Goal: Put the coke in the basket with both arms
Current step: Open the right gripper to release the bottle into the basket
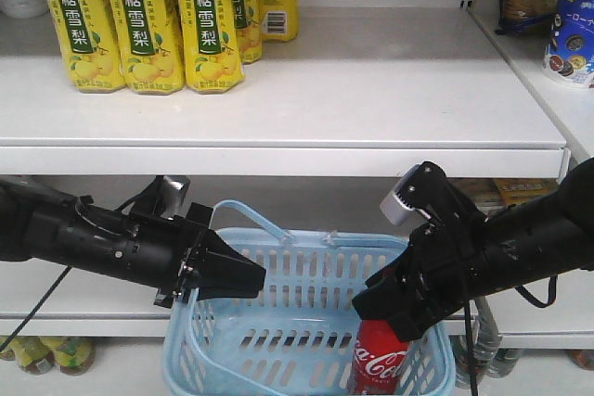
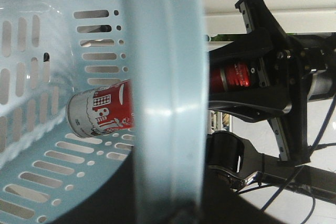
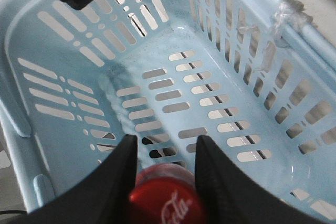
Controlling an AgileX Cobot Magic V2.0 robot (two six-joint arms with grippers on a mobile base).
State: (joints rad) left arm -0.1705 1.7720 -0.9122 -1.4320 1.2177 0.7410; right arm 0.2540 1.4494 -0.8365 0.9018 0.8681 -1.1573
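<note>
The light blue basket point(image 1: 288, 322) hangs below the white shelf. My left gripper point(image 1: 243, 277) is shut on the basket's handle, which runs blurred between its jaws point(image 2: 168, 203). The red coke point(image 1: 379, 364) stands upright inside the basket at its right side. My right gripper point(image 1: 382, 314) is shut on the coke's upper part from above. In the right wrist view the red cap point(image 3: 167, 203) sits between the two black fingers point(image 3: 126, 166). From the left wrist view the coke's silvery base point(image 2: 84, 116) is close to the basket floor; whether they touch is unclear.
Yellow drink bottles point(image 1: 139, 20) stand on the white shelf point(image 1: 278, 159) above the arms. Snack packets point(image 1: 568, 30) sit at the upper right. More bottles point(image 1: 46, 354) show on a lower shelf at the bottom left. A loop handle point(image 1: 251, 215) rises behind the left gripper.
</note>
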